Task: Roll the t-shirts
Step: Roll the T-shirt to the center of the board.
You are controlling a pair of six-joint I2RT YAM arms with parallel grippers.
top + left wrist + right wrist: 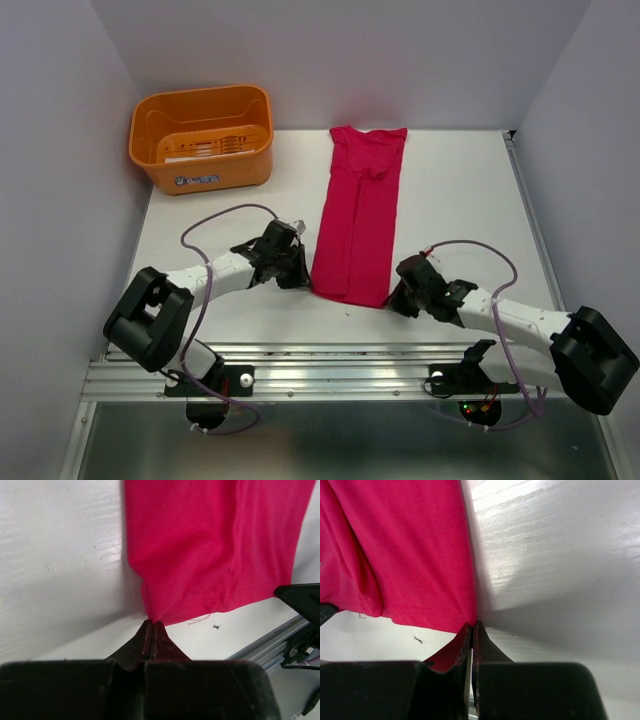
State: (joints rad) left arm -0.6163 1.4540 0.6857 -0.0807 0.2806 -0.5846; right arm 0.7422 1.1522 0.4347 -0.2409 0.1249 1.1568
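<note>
**Both claws on the near hem; no turn of the roll made yet**

The crimson-pink t-shirt point(358, 215) lies flat on the white table point(460, 200) as a long narrow strip, sleeves tucked in. Its collar end is far from my bases and its hem end is near them. My left claw point(305, 282) is pressed together on the near-left corner of the hem; the left wrist view shows the jaws meeting with that corner caught at their tip. My right claw point(393, 300) pinches the near-right corner in the same way. The orange basket point(203, 140) stands at the far left of the table, well apart from the shirt.

Progress, as I judge it: the narrowing fold is done and the grip for rolling is taken. The hem lies flat with no turn in it, so the whole roll from hem to collar is left. Only one shirt is in view.
</note>
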